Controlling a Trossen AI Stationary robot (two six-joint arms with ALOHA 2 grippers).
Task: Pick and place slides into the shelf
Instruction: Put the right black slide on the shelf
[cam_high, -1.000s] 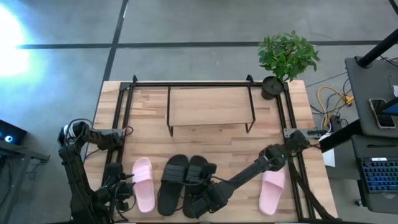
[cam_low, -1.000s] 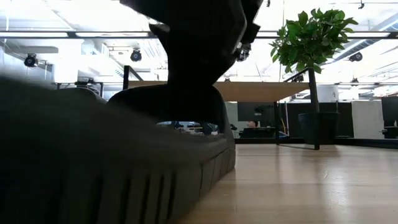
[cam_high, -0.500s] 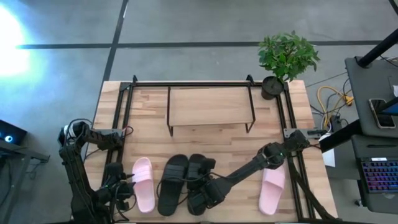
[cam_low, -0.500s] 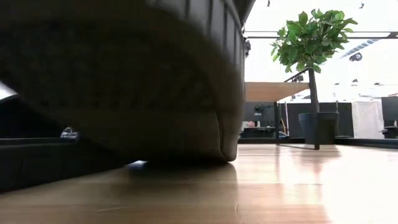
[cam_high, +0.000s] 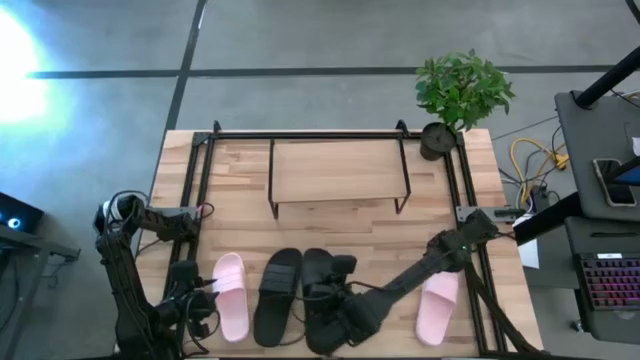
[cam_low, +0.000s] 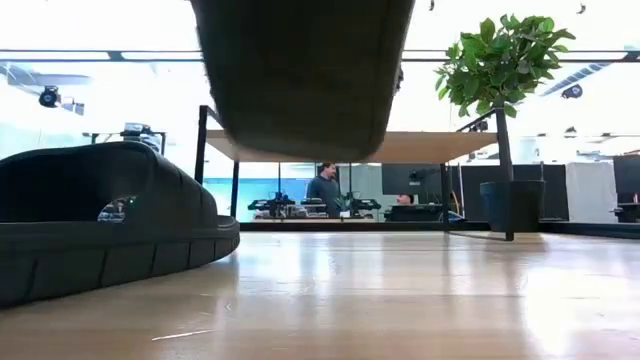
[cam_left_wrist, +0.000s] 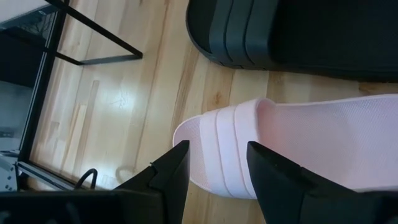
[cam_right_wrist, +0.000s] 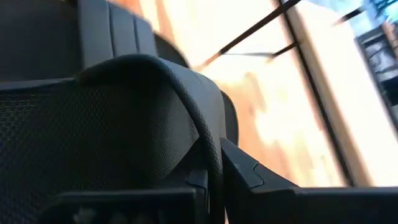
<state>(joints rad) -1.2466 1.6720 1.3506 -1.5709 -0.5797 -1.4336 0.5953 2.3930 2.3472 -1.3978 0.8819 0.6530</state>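
**Black slide lifted off the tabletop**

Black rubber hung clear of the wood: the right gripper (cam_high: 335, 312) pinched 1 black slide (cam_low: 305, 70) by its edge near the front edge, ready for the shelf (cam_high: 338, 170) at the back. The left gripper (cam_left_wrist: 217, 168) hovered spread over a pink slide (cam_left_wrist: 298, 146).

Open-plan office or laboratory: grey concrete floor (cam_high: 300, 40), black laptop keyboard (cam_high: 610, 280) beside the table's right edge, ceiling strip lights (cam_low: 100, 55), distant workstations with a person (cam_low: 325, 188).
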